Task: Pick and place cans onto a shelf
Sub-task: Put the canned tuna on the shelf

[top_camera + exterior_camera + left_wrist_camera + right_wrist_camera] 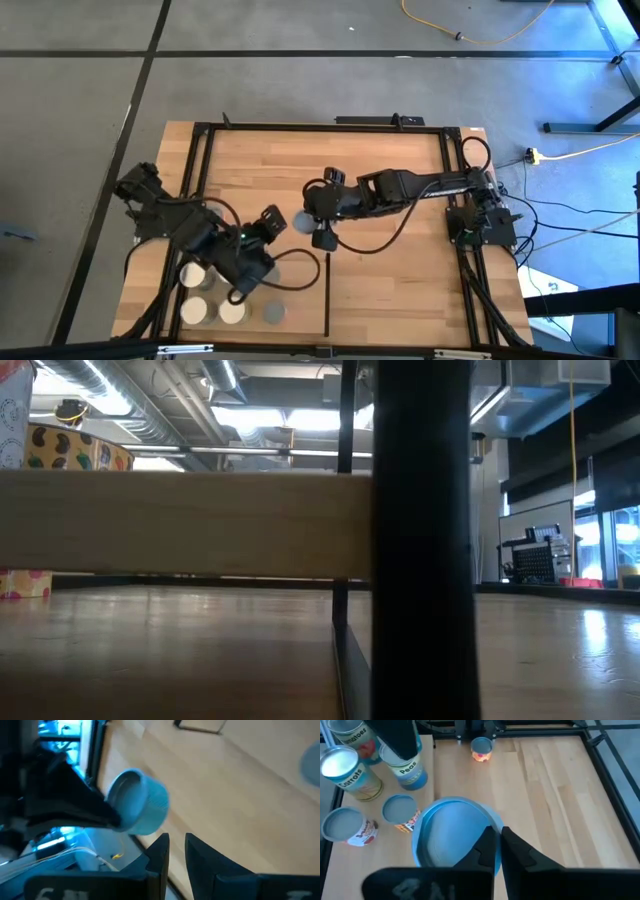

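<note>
Near the middle of the big light-wood table [400, 280], the right gripper [312, 222] has its two dark fingers pinched on the rim of a short round blue can with a grey metal top [452, 835]. The can hangs in the air and lies tipped on its side, so its flat top faces out. I think it is held by the rim because that thin edge is easy for the narrow fingers to pinch. It is kept up high, I think, so it can be carried over to the flat light-wood shelf board with a black post [180, 525] without bumping anything. The left gripper [272, 222] sits just beside the can, pointing at it. Its fingers are a little apart and hold nothing, so it may be waiting to help or take the can. The other cans stand upright, close together near the left arm, not yet picked. They are a yellow-label can marked Carrots [347, 772], a blue-label can marked Peas [407, 770], a grey-topped can with a red and white label [347, 825] and a grey-topped can with an orange label [402, 812]. One small grey-topped can with an orange and pink label stands alone, well apart from them. The held can looks smooth, round and light.
</note>
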Robot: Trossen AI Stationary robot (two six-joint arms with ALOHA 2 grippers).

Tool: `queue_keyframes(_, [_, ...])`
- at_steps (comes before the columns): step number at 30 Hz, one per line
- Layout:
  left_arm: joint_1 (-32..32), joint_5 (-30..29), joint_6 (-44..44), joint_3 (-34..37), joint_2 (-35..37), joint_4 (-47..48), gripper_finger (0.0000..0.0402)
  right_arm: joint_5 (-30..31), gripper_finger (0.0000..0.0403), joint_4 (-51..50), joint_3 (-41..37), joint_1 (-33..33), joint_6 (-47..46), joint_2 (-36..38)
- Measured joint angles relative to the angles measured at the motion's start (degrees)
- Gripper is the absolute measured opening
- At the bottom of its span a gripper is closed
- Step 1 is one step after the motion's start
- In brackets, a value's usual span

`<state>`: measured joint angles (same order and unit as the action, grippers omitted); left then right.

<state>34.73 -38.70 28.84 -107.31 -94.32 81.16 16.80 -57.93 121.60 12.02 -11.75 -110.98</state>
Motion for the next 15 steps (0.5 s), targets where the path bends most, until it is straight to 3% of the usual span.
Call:
queue_keyframes(5, [-0.97, -0.61, -2.35, 0.0, 0.15, -1.17, 0.0055, -0.18, 0.0013, 1.2, 0.0, -0.25, -0.01, -0.47])
queue_keyframes(10, [0.93, -0.55, -5.16, -0.02, 0.68, -0.94, 0.0055, -7.75, 0.0013, 4.77, -0.02, -0.21, 1.59, -2.63])
queue_keyframes(15, [2.6, -0.41, -8.76, -0.02, 2.05, 0.9, 0.0055, -9.18, 0.0013, 4.61, -0.04, -0.26, 1.35, -4.13])
